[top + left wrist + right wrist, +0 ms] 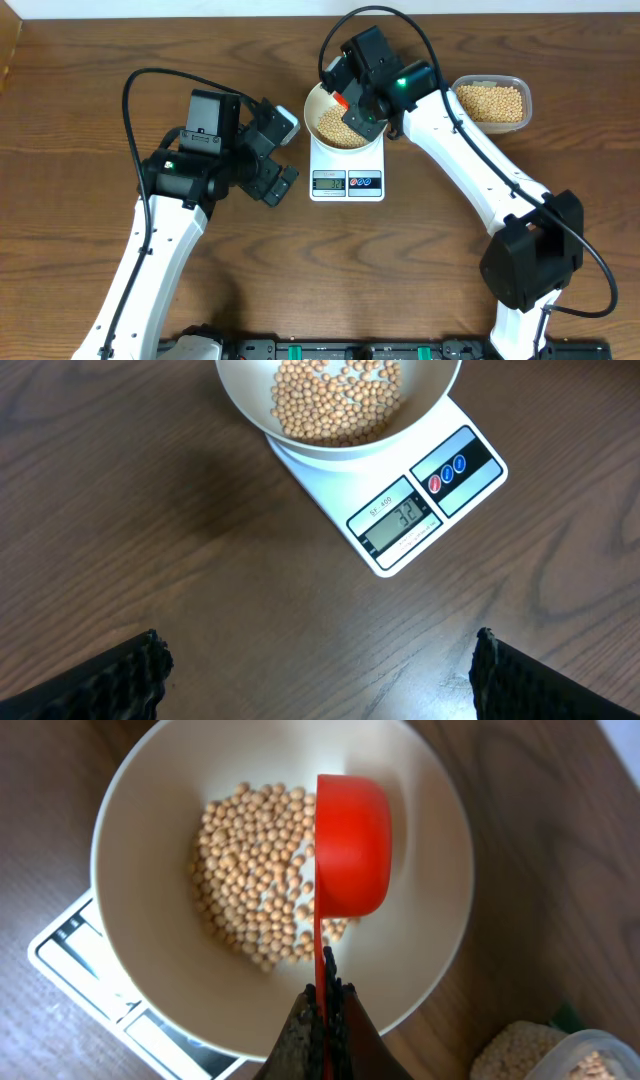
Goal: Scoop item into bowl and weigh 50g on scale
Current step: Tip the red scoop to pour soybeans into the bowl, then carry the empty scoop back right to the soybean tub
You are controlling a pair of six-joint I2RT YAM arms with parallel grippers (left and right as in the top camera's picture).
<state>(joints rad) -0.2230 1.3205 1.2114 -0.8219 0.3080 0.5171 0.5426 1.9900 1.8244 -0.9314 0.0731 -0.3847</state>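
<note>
1. Red scoop (350,845), tipped on edge over the white bowl (130,950), handle clamped in the closed right gripper (325,1015); its hollow unseen
2. Tan beans (250,870) lie in the bowl atop the scale (400,510), half hidden beneath
3. Left gripper (320,680) hangs wide open, empty, only fingertips (110,680) in frame

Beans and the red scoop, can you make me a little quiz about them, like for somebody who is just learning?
1. True or false: the bowl with the beans in it stands on the scale.
2. What is the right gripper holding over the bowl?
A. a red scoop
B. a metal fork
C. nothing
3. Fill in the word: the left gripper holds nothing and its jaws are ____.

Key: 1 true. 2 A. 3 open.
</note>
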